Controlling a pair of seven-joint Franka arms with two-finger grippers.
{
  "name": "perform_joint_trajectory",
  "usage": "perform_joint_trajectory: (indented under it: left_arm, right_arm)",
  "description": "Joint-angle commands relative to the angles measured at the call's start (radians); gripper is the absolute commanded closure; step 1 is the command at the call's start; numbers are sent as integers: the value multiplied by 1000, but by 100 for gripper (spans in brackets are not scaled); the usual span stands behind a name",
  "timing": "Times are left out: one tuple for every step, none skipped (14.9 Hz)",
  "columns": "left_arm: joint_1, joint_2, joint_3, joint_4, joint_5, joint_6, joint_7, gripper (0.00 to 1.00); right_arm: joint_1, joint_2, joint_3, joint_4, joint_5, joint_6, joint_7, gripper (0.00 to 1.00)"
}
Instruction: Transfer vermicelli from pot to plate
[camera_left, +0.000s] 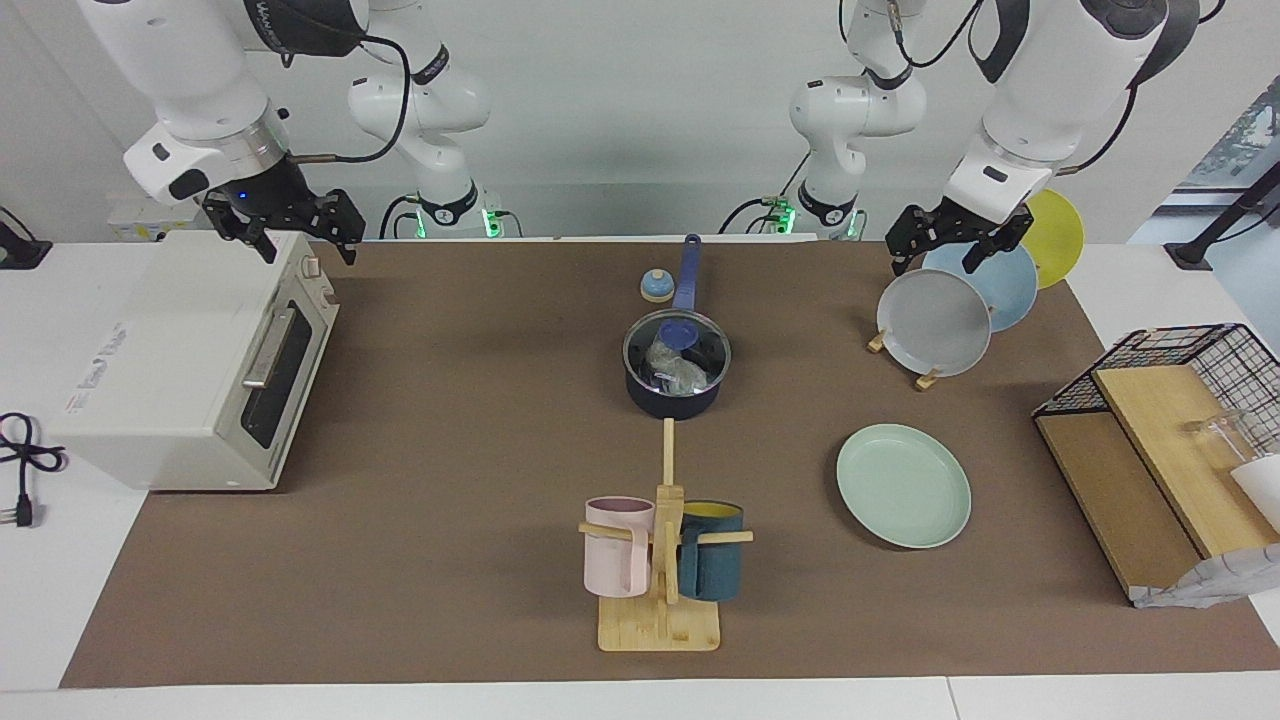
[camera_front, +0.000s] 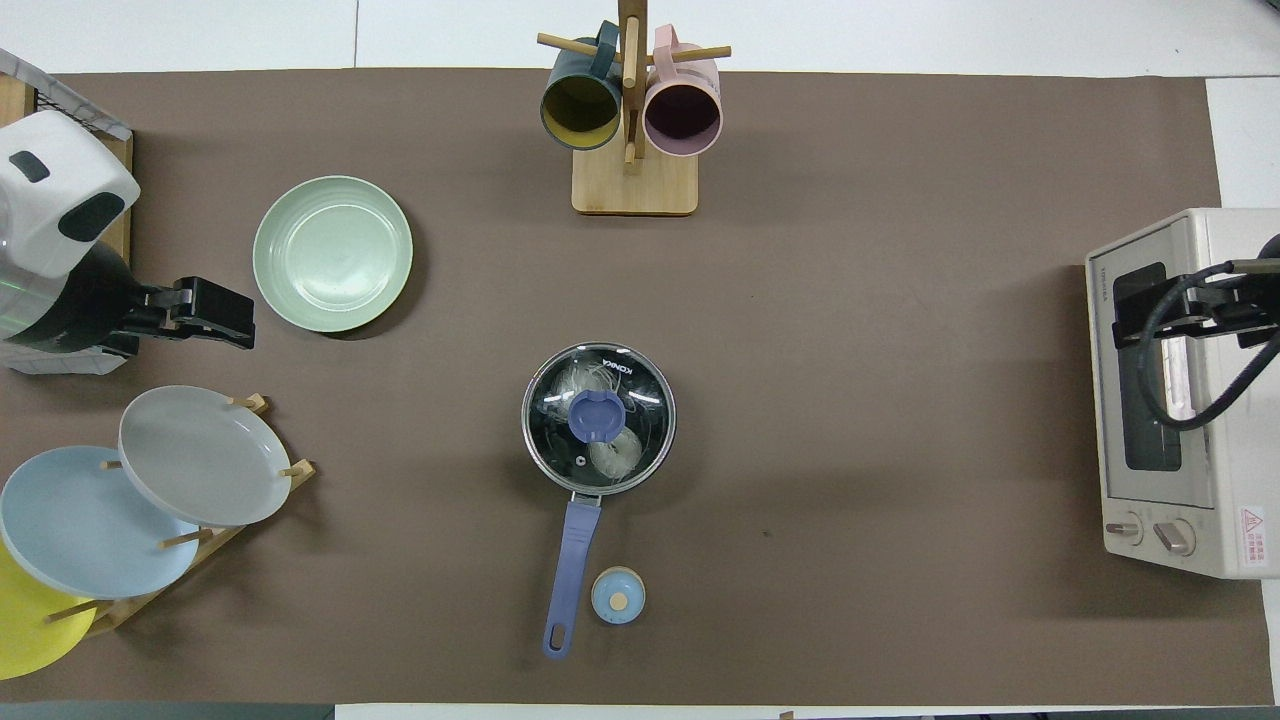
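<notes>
The dark navy pot (camera_left: 672, 400) stands mid-table under a glass lid (camera_front: 640, 400) with a blue knob, its long blue handle (camera_front: 573, 550) pointing toward the robots. Two whitish vermicelli nests (camera_front: 612, 455) show through the lid, and also in the facing view (camera_left: 676, 372). The mint-green plate (camera_left: 903, 486) lies bare toward the left arm's end, farther from the robots than the pot; it also shows in the overhead view (camera_front: 332, 253). My left gripper (camera_left: 952, 243) hangs open over the plate rack. My right gripper (camera_left: 292, 228) hangs open over the toaster oven.
A rack holds grey (camera_left: 935, 322), light blue and yellow plates. A small blue bell (camera_left: 656, 286) sits beside the pot handle. A wooden mug tree (camera_left: 660, 560) holds pink and dark blue mugs. A toaster oven (camera_left: 190, 370) and a wire basket (camera_left: 1200, 350) stand at the table's ends.
</notes>
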Motion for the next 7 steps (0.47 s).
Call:
perform_joint_trajectory:
  left_arm:
    - [-1, -21, 7, -20, 13, 23, 0, 0]
    - [-1, -21, 7, -20, 13, 25, 0, 0]
    - [-1, -21, 7, -20, 13, 25, 0, 0]
    - [0, -21, 7, -20, 13, 26, 0, 0]
    - [0, -21, 9, -20, 13, 26, 0, 0]
    - [0, -21, 7, -22, 13, 26, 2, 0]
    - [2, -21, 7, -20, 13, 28, 3, 0]
  right_arm:
    - [-7, -4, 4, -2, 17, -8, -11, 0]
    - [-7, -5, 2, -3, 26, -9, -11, 0]
    - [-7, -7, 2, -8, 26, -9, -13, 0]
    - [-7, -7, 4, -8, 26, -9, -13, 0]
    - [-7, -9, 4, -11, 27, -6, -14, 0]
    - [-5, -9, 5, -11, 33, 3, -22, 0]
    - [1, -7, 14, -11, 65, 50, -37, 0]
